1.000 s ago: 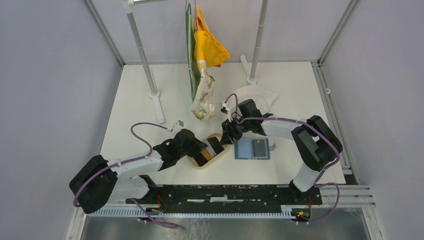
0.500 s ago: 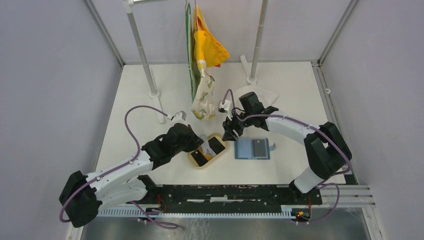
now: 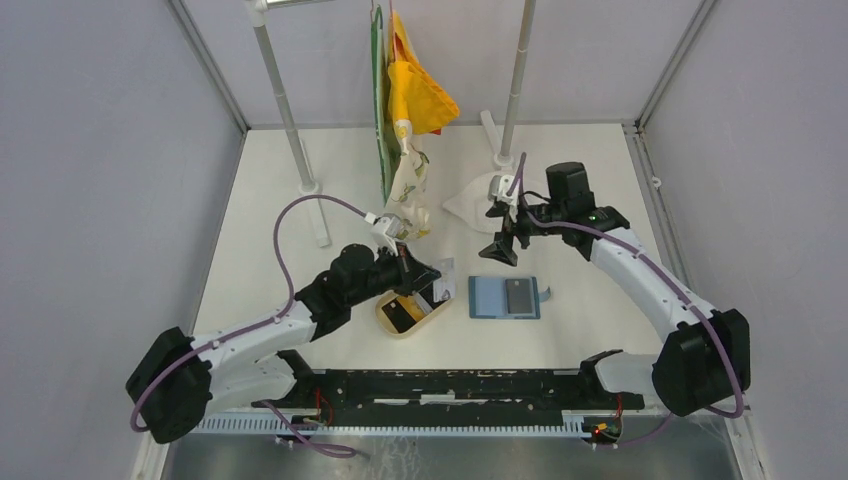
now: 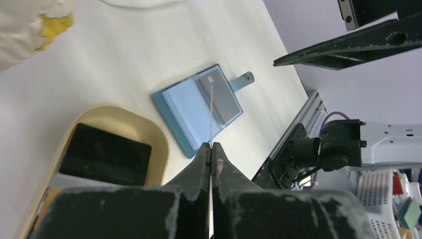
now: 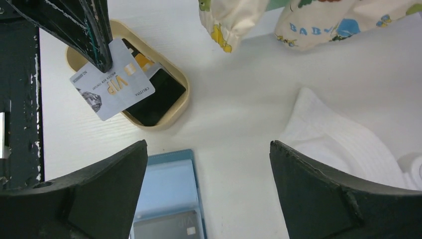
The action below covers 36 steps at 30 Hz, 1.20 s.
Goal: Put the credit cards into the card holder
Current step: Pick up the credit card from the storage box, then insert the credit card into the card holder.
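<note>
Robotics lab cell, grey walls, metal frame rails, white table, two robot arms

Blue card holder lies opened flat on the bench, just right of centre in the top view. A dark grey card lies flat on its right half. The second card (silver-grey, "VIP" print) hangs tilted, pinched at one edge by the left fingers, upper left of the right wrist view.

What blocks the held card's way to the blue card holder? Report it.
Nothing visible does. The left gripper pinches the card over the tray; only table surface separates it from the open card holder. The right gripper hangs open beyond the holder, off that path.
</note>
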Motion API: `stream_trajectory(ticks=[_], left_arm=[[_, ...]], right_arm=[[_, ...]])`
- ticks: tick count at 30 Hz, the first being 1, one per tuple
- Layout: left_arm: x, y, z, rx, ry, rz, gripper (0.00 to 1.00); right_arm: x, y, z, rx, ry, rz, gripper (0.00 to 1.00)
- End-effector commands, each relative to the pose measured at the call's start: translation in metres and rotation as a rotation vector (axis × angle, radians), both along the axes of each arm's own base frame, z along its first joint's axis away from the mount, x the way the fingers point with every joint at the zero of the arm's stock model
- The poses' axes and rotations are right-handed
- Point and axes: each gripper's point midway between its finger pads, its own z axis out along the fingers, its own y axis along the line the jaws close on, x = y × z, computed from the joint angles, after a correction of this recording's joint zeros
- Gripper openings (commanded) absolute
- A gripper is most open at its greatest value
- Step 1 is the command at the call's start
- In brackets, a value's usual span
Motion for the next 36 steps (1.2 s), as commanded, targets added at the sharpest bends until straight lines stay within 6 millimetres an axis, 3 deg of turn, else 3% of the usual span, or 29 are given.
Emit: stream_trajectory(ticks=[1,5,8,12,19,22,31,36], left_arm=[[0.004,-0.034,0.04,-0.147,-0.17,-0.142,0.02],[0.009,-0.059,0.038,-0.218,-0.143,-0.199,0.02],[0.01,-0.075,0.026,-0.251,-0.101,-0.214,0.02],[0.013,-0.093,0.009,-0.288,-0.061,-0.229,0.02],[0.02,-0.113,0.026,-0.476,-0.06,-0.254,0.02],[0.021,-0.113,0.036,-0.527,-0.075,-0.255,0.02],[0.017,-0.115,0.052,-0.604,-0.097,-0.283,0.02],[0.016,-0.113,0.054,-0.594,-0.112,-0.281,0.02]], right_arm=[[-0.028,-0.013,-0.009,0.046,0.088,0.089,0.98],[-0.03,-0.038,-0.041,-0.03,0.126,0.002,0.98],[-0.026,-0.063,-0.062,-0.072,0.126,-0.1,0.98],[-0.027,-0.082,-0.073,-0.062,0.167,-0.147,0.98],[-0.054,-0.061,-0.073,0.162,0.295,-0.033,0.98],[-0.055,-0.056,-0.073,0.222,0.307,-0.055,0.98],[-0.064,-0.041,-0.048,0.375,0.386,0.014,0.98],[-0.074,-0.036,-0.035,0.391,0.416,0.07,0.83]])
